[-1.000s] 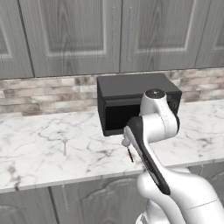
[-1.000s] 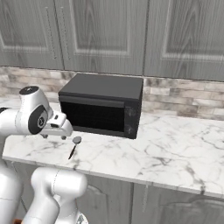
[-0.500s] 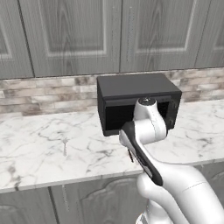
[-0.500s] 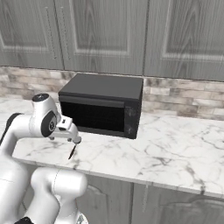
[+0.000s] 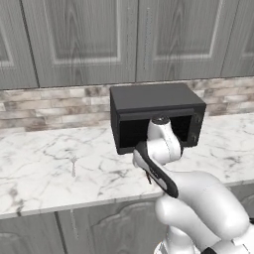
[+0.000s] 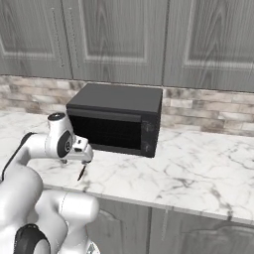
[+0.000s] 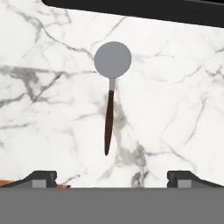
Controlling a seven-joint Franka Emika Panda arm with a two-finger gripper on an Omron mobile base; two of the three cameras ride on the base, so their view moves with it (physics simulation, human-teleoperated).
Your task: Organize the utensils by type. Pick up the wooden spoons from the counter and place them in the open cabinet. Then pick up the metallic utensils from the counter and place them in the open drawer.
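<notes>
A metallic spoon [image 7: 113, 59] with a round grey bowl and a slim dark handle lies on the white marble counter [image 7: 175, 87], just in front of the black oven [image 6: 116, 119]. My gripper [image 7: 113, 179] hangs open right above it, with the fingertips [image 7: 41, 178] either side of the handle's end and nothing between them. From the right base view the gripper [image 6: 82, 155] is just over the spoon's handle [image 6: 81, 172]. A small silver fork [image 5: 73, 166] rests on the counter [image 5: 39, 163] to the left. An orange-brown sliver [image 7: 8, 183], perhaps the wooden floor beyond the counter's edge, peeks in beside my left fingertip. The open cabinet and open drawer are out of view.
The oven [image 5: 156, 116] stands close behind my hand, its front [image 7: 131, 8] along the top of the hand view. Shut grey upper cabinets [image 5: 79, 39] hang above a stone backsplash [image 6: 208, 111]. Bare marble [image 6: 193, 168] stretches right of the oven.
My hand has moved to the right and down, closer over the grey spoon in front of the oven. Its jaws have stayed open. The spoon and fork lie where they were.
</notes>
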